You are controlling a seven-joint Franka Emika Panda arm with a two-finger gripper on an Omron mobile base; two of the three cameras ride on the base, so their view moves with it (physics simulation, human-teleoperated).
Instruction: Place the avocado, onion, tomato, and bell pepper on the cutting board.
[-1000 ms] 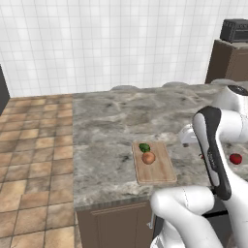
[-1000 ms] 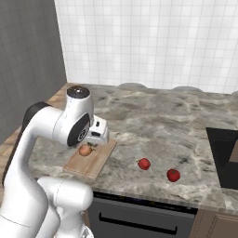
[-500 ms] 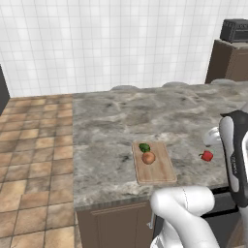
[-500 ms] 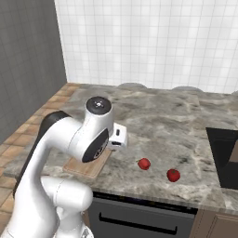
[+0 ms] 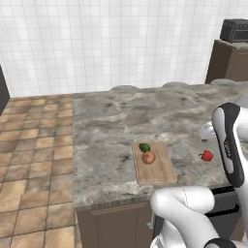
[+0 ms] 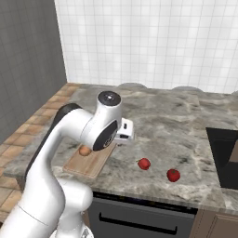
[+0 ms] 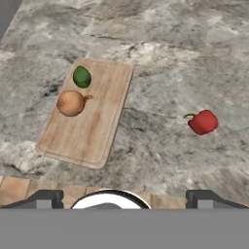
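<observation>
The cutting board [image 7: 90,121] lies on the marble counter. On it rest the green avocado [image 7: 81,76] and, just beside it, the tan onion [image 7: 71,103]. The red bell pepper [image 7: 203,121] sits on bare counter to the board's right, also seen as bell pepper [image 5: 207,155] and bell pepper [image 6: 144,163]. Farther right lies the round tomato [image 6: 173,175]. My gripper [image 7: 124,199] hovers high above the counter's front edge, open and holding nothing, its fingertips [image 7: 48,197] wide apart. The board [image 6: 90,161] and onion [image 6: 84,150] show partly behind my arm.
The counter's front edge drops to cabinets and a brown tile floor [image 5: 34,145] on the left. A dark cooktop [image 6: 223,153] sits at the counter's right end. A tiled wall runs behind, with a dark appliance [image 5: 235,30] on a tall cabinet at the far right.
The arm has swung away from the board, rising and shifting right toward the red vegetables. The jaws stayed open. Avocado and onion rest unmoved on the board.
</observation>
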